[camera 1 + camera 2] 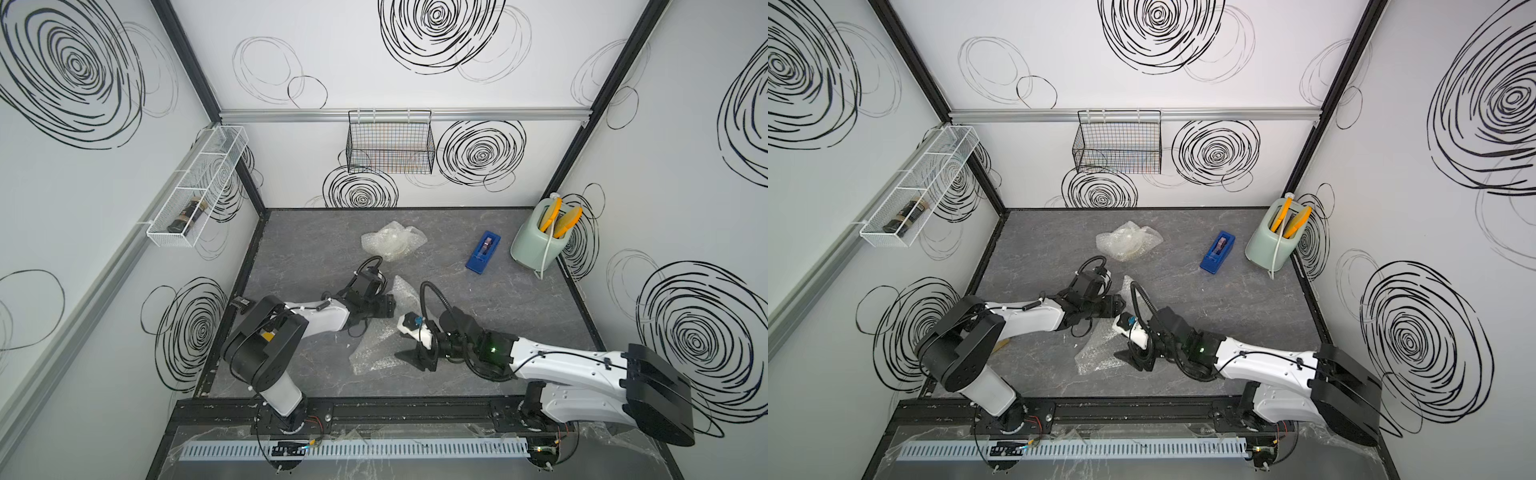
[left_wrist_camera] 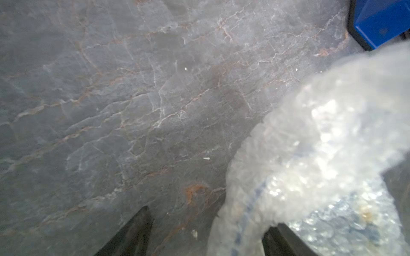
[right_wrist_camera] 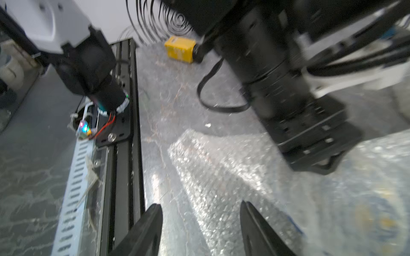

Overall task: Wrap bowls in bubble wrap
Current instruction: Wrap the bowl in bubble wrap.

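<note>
A crumpled bubble wrap bundle (image 1: 392, 245) with a bowl inside lies at the back centre, seen in both top views. A second bubble wrap sheet (image 1: 374, 345) lies mid-table under both arms, one flap raised (image 1: 405, 291). My left gripper (image 2: 206, 221) is open, and a fold of the wrap (image 2: 321, 144) lies beside one of its fingers (image 2: 279, 239). The blue-patterned bowl (image 2: 246, 215) shows through the film. My right gripper (image 3: 199, 212) is open well above the flat sheet (image 3: 221, 168). In a top view the left gripper (image 1: 390, 306) and right gripper (image 1: 415, 357) flank the sheet.
A blue tape dispenser (image 1: 483, 252) sits at the back right, near a pale green holder (image 1: 536, 241) with yellow tools. A black wire basket (image 1: 390, 143) and a white wire shelf (image 1: 195, 187) hang on the walls. A yellow box (image 3: 180, 49) lies near the left arm's base.
</note>
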{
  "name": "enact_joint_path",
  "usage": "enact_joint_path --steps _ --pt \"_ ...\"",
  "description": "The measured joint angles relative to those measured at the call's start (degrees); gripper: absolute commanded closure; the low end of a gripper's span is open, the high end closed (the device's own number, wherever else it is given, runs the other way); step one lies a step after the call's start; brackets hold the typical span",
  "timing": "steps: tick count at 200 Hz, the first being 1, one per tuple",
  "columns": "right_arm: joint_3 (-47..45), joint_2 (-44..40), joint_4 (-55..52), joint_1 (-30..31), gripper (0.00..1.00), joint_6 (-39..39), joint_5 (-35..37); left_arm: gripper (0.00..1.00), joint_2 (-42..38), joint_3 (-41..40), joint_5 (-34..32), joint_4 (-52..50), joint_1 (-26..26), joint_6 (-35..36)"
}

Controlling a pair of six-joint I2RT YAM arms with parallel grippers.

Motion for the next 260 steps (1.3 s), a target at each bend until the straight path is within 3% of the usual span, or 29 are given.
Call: enact_joint_path --steps 21,50,83,112,139,157,176,215,224,260 --pt "1.3 6.5 0.5 6.2 0.32 -6.2 4.7 0.22 0.0 0.0 0.1 0.0 0.0 0.0" --pt "9.7 18.9 -2.7 12.7 0.31 -12.5 12.7 0.23 0.0 0.0 0.3 -0.1 0.0 0.0" --pt "14.4 28.0 -3.7 14.0 0.29 -17.4 20.1 0.23 0.0 0.0 0.4 -0.1 0.1 0.0" --pt "16.7 30.7 -2.7 14.1 0.31 -19.6 23.4 0.24 0.0 0.0 0.5 -0.1 0.1 0.1" --pt "19.0 33.3 -1.8 14.1 0.44 -21.0 25.9 0.24 0.0 0.0 0.5 -0.1 0.2 0.3" --pt "19.6 34.3 -1.0 14.1 0.68 -22.0 26.1 0.24 0.0 0.0 0.5 -0.1 0.2 0.4" --pt "19.4 34.6 -1.4 13.7 0.82 -21.9 24.7 0.26 0.0 0.0 0.7 -0.2 0.2 0.4" --pt "17.2 33.2 -0.5 12.3 0.94 -20.1 21.3 0.29 0.0 0.0 1.0 -0.4 0.5 0.6" --pt "16.1 32.2 -0.5 11.8 1.0 -19.5 20.5 0.29 0.0 0.0 1.1 -0.4 0.5 0.7" --pt "9.9 23.4 1.3 6.5 1.0 -13.7 13.7 0.34 0.0 0.0 1.5 -0.6 0.6 1.1"
